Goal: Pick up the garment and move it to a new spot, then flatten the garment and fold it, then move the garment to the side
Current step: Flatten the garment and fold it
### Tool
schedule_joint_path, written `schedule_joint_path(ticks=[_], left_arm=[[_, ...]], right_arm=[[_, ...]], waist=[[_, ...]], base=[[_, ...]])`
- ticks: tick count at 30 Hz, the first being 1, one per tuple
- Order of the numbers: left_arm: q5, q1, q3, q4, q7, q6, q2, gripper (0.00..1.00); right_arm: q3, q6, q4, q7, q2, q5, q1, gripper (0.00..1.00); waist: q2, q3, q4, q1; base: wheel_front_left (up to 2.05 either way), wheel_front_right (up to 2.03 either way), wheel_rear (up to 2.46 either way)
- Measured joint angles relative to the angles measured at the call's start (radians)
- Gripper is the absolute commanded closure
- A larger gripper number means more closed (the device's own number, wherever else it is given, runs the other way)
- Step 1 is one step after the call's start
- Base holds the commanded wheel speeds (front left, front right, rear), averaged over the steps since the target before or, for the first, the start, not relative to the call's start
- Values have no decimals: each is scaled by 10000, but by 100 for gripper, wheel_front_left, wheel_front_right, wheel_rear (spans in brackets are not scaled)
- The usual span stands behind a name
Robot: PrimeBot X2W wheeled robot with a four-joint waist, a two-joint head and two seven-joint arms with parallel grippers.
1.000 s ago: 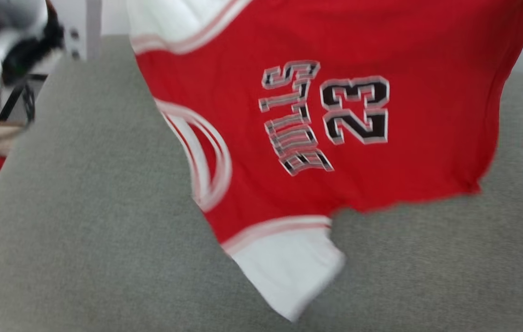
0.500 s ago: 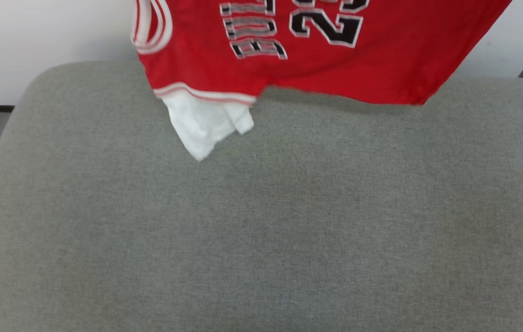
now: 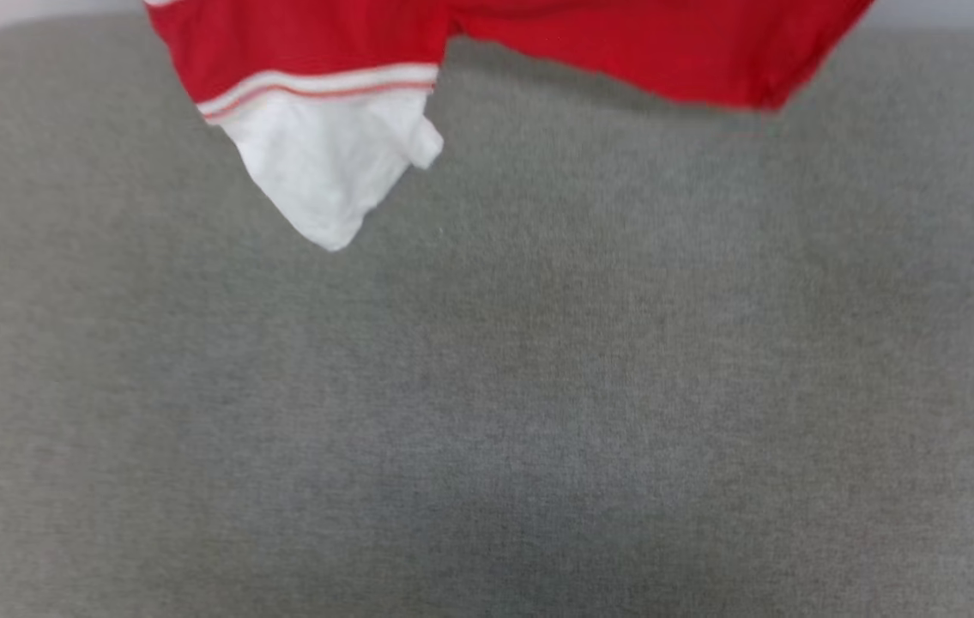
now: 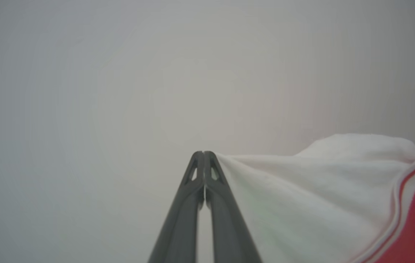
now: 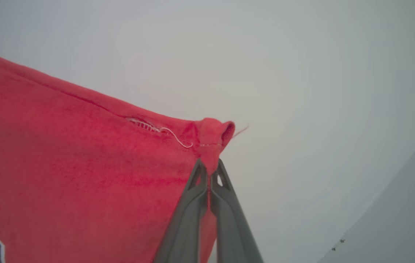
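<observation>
The red garment (image 3: 624,51) hangs in the air at the top of the head view, its white sleeve (image 3: 323,163) dangling over the grey cushion. In the left wrist view my left gripper (image 4: 204,155) is shut on the edge of the white sleeve (image 4: 302,193), which stretches off to the right. The right wrist view has my right gripper (image 5: 210,166) shut on a red corner of the garment (image 5: 83,164), with a loose white thread at the seam. Both arms hold the shirt up, spread between them.
A wide grey fabric cushion (image 3: 487,386) spreads below the hanging shirt. A pale wall (image 4: 119,91) lies behind both grippers.
The head camera has tilted and both arms have risen, so the shirt has slid up and partly out of the top of the view. The printed number no longer shows, and the sleeve still dangles.
</observation>
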Motion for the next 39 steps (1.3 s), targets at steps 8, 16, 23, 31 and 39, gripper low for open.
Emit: schedule_joint_path(ticks=[8,16,23,31,39], left_arm=[[683,-1820,-140,834,-1659,378,-587,100],[1049,-3073,1032,-863,-2322,405,-690,100],[1756,-593,1904,-2025,-2311,12,-159,100],[1935,1508,1425,-1659,-2293,-447,-215,100],[-63,3530,-786,-2951,-88,-500,322,100]], right_arm=[[-1189,0,1766,-3486,746,-2224,-1586,100],[-2876,0,2061,-4493,928,-5400,-2397,100],[-3960,0,2140,-4489,1406,-6832,-1038,100],[-3870,0,2842,-4489,1603,-7164,-14,100],[-2729,0,3676,-4061,1843,-5850,1185,100]], waist=[[0,1582,-248,0],[0,3242,-282,0],[0,4345,-39,1],[0,4289,387,0],[0,3254,510,0]], base=[[0,0,0],[0,0,0],[0,0,0],[0,0,0],[0,0,0]])
